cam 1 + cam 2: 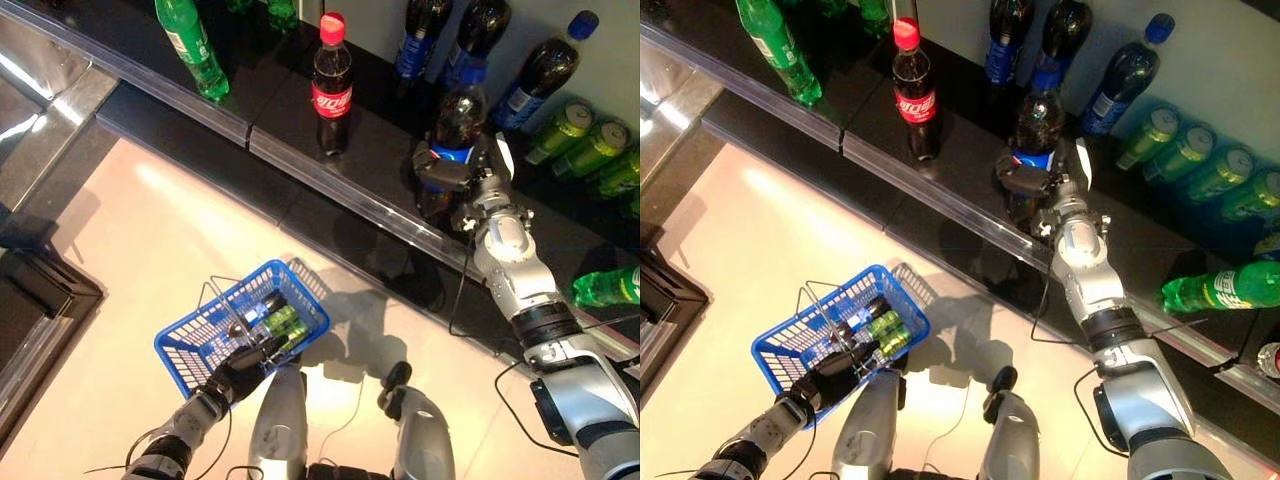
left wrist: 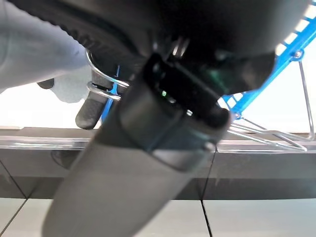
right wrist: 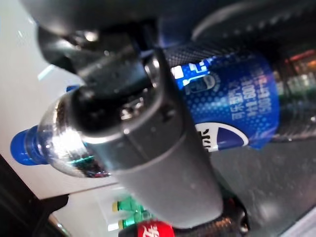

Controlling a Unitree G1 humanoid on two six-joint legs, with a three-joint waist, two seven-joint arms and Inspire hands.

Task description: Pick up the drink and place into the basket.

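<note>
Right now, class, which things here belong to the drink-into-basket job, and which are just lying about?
Job: blue-label bottle, gripped by right hand; blue basket, held by left hand.
Lying about: red-cap cola bottle; green cans; green bottle.

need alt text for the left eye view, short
The robot's right hand grips a blue-labelled cola bottle on a dark shelf of drinks. Its left hand holds a blue basket with drinks inside, above a pale floor.

bottle [image 1: 457,125] base hid by right hand [image 1: 470,175] | basket [image 1: 190,345] drinks too small to ID
</note>
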